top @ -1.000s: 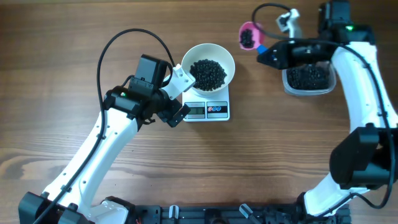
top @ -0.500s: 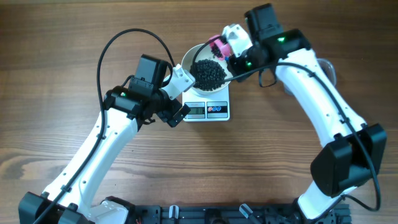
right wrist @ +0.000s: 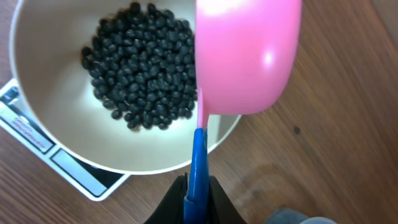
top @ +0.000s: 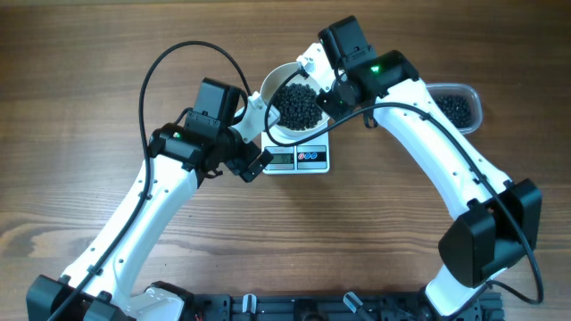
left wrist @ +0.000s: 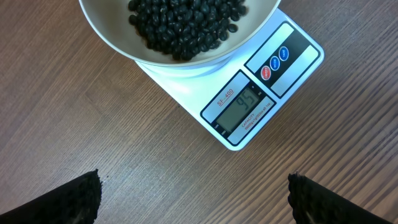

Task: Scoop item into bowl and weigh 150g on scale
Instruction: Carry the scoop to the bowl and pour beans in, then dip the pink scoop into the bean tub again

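While the right gripper, clamped on the pink scoop, tips it over the bowl just ahead, the left gripper hangs wide; next, likely another scoopful.

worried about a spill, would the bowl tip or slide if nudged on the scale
Probably slides before it tips: the bowl sits loose on the smooth scale. The beans lie low in its middle, which should steady it. Its rim overhangs the scale, so a push down on the edge might tilt it.
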Motion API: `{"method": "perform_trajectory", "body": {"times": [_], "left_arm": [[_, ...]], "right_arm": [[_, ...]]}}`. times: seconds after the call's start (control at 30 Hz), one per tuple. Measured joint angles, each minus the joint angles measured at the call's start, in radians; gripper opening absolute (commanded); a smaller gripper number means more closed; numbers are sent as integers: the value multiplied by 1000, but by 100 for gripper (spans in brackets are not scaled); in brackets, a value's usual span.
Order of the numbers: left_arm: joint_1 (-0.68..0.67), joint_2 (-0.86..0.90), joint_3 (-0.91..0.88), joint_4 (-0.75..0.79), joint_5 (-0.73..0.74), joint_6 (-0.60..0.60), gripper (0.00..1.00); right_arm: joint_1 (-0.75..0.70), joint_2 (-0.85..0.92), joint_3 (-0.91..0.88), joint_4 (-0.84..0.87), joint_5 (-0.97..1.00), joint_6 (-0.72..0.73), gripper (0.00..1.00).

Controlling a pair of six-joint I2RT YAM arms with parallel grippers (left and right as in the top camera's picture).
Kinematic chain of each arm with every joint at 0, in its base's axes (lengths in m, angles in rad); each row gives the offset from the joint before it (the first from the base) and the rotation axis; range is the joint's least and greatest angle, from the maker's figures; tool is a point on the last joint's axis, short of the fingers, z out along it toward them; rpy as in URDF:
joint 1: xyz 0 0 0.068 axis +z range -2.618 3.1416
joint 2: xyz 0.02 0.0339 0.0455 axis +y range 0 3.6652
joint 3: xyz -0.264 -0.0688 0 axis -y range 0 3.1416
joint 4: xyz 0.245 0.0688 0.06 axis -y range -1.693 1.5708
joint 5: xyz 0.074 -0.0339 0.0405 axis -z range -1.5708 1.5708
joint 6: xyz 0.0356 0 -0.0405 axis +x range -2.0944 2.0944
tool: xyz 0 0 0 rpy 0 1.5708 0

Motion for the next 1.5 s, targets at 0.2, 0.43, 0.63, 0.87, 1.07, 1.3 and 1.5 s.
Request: {"method": "perform_trajectory", "body": {"times": [0.2, 0.43, 0.63, 0.87, 1.07, 1.3, 1.5], "left_arm": [[0, 0, 0, 0, 0, 0, 100], [0, 0, 0, 0, 0, 0, 100], [0, 0, 0, 0, 0, 0, 100], [0, 0, 0, 0, 0, 0, 100], [0, 0, 0, 0, 0, 0, 100], [0, 0, 0, 0, 0, 0, 100], [0, 0, 0, 0, 0, 0, 100]], "right_arm": [[-87, -2, 0, 0, -163, 8, 4], [-347, -134, 2, -57, -227, 70, 4], [-570, -175, 6, -203, -228, 78, 4], [-655, -160, -57, -268, -207, 32, 4], [-655, -99, -122, -266, -158, 12, 4], [-655, -39, -158, -232, -47, -7, 4], [-655, 11, -162, -221, -20, -11, 4]]}}
